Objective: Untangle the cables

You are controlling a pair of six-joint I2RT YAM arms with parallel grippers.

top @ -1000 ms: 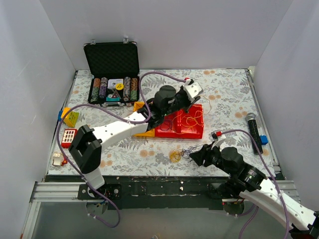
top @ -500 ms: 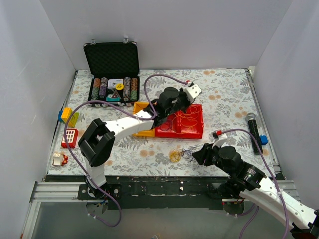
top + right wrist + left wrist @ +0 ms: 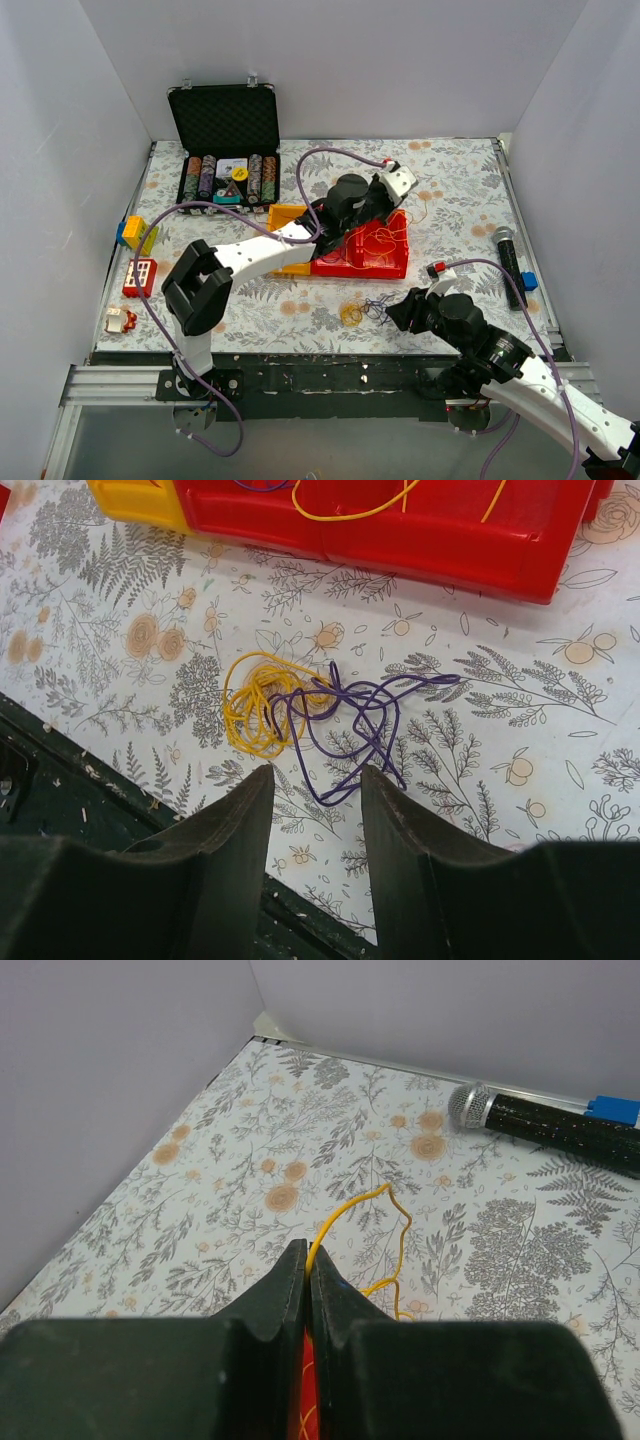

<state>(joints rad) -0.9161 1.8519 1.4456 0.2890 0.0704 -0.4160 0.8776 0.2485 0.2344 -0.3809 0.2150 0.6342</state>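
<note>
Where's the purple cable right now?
The purple cable lies on the table just ahead of the open right end effector in the right wrist view, overlapping the yellow coil, near the red tray.

A robotics lab cell: plain white walls (image 3: pixel 60 120), floral-covered table (image 3: pixel 460 200) on an aluminium frame (image 3: pixel 110 385), two robot arms (image 3: pixel 250 258).

The cables (image 3: pixel 354 313) are thin, bendy wires. A yellow bunch (image 3: pixel 255 705) lies curled in rings on the table, just past the open right gripper (image 3: pixel 317 777). A purple wire (image 3: pixel 350 695) loops through it and spreads out beside it. Another yellow wire (image 3: pixel 345 1207) is pinched in the left gripper (image 3: pixel 305 1260) and sticks up in a wiggly bend.
</note>
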